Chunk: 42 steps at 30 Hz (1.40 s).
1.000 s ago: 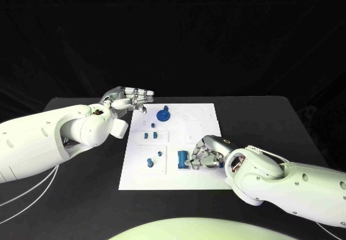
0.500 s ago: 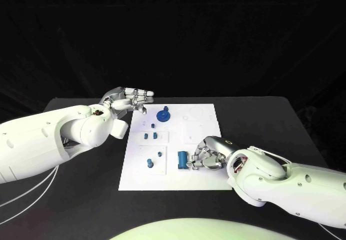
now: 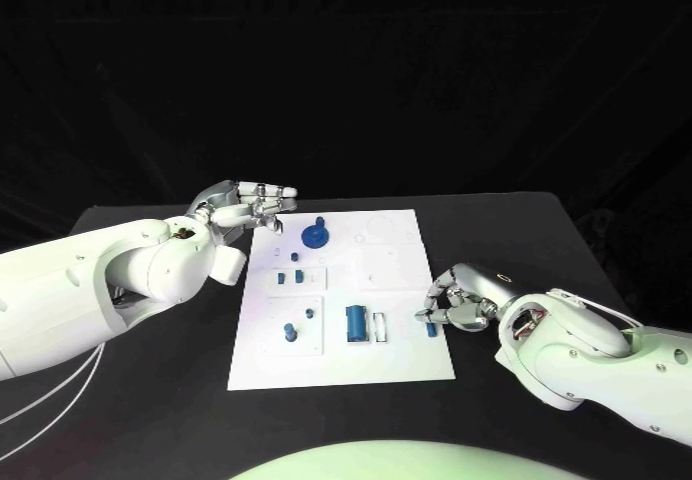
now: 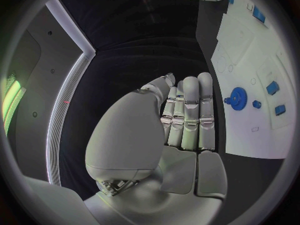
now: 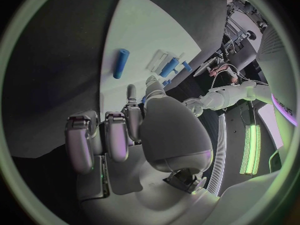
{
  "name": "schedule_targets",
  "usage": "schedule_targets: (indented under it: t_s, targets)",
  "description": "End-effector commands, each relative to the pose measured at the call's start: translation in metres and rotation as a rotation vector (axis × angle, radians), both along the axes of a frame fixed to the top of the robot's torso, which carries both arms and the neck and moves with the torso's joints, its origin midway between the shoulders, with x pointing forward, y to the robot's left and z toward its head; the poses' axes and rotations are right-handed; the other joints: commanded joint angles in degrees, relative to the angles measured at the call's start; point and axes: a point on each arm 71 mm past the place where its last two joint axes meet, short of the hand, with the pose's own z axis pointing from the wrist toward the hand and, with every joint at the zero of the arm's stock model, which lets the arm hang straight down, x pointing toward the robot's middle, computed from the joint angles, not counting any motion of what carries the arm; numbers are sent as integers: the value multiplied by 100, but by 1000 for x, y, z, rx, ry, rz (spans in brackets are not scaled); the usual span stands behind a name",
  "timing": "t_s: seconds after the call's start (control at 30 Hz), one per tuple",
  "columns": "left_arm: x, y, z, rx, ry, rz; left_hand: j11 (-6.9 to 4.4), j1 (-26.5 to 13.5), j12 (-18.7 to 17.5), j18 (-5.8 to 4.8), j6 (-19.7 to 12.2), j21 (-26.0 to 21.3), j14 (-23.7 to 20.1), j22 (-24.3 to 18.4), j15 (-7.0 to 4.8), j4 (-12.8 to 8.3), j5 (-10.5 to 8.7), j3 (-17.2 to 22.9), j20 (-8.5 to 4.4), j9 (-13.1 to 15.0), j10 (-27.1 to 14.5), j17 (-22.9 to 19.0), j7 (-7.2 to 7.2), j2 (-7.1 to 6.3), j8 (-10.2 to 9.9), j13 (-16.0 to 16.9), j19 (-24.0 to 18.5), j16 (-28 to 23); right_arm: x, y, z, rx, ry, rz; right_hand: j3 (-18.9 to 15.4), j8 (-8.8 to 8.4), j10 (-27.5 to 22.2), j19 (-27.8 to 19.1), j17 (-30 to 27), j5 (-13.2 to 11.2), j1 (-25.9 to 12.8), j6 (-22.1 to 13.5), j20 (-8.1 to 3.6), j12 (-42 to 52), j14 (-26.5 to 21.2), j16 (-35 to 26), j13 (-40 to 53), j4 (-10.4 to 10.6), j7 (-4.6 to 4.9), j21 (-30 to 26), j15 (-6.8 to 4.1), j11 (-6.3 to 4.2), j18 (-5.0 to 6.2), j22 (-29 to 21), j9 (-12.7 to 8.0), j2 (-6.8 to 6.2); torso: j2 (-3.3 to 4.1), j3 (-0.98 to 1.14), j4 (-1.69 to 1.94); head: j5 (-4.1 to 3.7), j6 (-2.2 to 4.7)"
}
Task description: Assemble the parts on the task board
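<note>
The white task board (image 3: pixel 404 360) lies mid-table. On it a blue gear (image 3: pixel 315 236) stands near the far end, and two small blue parts (image 3: pixel 291 279) and two blue pegs (image 3: pixel 297 325) sit along its left side. A blue cylinder (image 3: pixel 355 322) lies at mid-board beside a pale slot piece (image 3: pixel 379 327). My right hand (image 3: pixel 462 300) hovers at the board's right edge and holds nothing; a small blue part (image 3: pixel 430 328) lies on the board near its fingertips. My left hand (image 3: pixel 245 207) hangs by the board's far left corner, fingers loosely bent, holding nothing. The left wrist view shows the gear (image 4: pixel 238 96) beyond that hand (image 4: pixel 184 125).
Black tabletop (image 3: pixel 130 380) surrounds the board on every side. The right wrist view shows the cylinder (image 5: pixel 120 63) lying on the board (image 5: pixel 144 25) ahead of the right hand (image 5: pixel 147 130).
The camera has shifted. My right hand has drawn away from the blue cylinder to the board's right edge near a small blue part, holding nothing. The left hand has stayed put.
</note>
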Motion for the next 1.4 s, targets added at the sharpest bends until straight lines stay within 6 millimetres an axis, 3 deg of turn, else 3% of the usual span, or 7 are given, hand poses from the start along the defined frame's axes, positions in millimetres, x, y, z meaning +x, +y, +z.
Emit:
schedule_targets:
  t_s: [0.03,0.2,0.6,1.1,1.4]
  targets:
    - [-1,-3,1,-14,-2,-20,2,-11,29,78,-47,-38,-12,-8,20,-6,-21,-35,17,-6,-43,-9,1,54,-2,11,25,-31,0,-5,0,-10,-68,2,2,-61,21,590,859,49,48,31,27,8,479,-15,-422,7,18,26,43,34,-38,1508,-32,-3,-9,-1,-27,-35,6]
    - [-1,-5,0,-15,0,-25,1,0,35,78,-47,-42,-14,-11,19,-10,-19,-30,17,-6,-48,-11,0,65,1,13,27,-32,-2,-11,-6,-38,-66,-14,-16,-76,21,590,863,93,12,112,33,-6,480,-13,-428,47,7,26,42,28,-38,1508,-56,-22,-6,17,-38,-31,3]
    - [-1,-5,0,-15,2,-27,3,-5,37,78,-48,-44,-14,-12,20,-7,-21,-35,17,-7,-50,-11,2,63,1,13,27,-32,-1,-14,-16,-85,-33,-34,-68,-96,25,590,856,117,-97,220,30,-25,478,-18,-434,154,-13,26,32,14,-38,1508,-83,-65,2,14,-22,-24,-19]
    - [-2,-4,0,-14,4,-26,5,-14,42,77,-50,-47,-14,-14,21,-1,-22,-42,18,-7,-54,-12,3,61,2,14,28,-32,-3,-4,-38,-138,59,-6,-64,-93,20,590,840,122,-94,245,29,-38,474,-27,-441,165,-24,26,29,8,-38,1508,-84,-61,-7,8,-32,8,-73]
    - [-2,-3,0,-13,0,-20,5,-14,42,77,-50,-47,-14,-14,21,-1,-22,-42,18,-7,-54,-12,3,61,2,14,28,-32,-5,5,-45,-180,82,28,52,-126,10,590,835,90,179,293,6,-68,472,-32,-448,46,-61,26,-3,-28,-38,1508,-106,-38,-11,8,-30,20,-92]
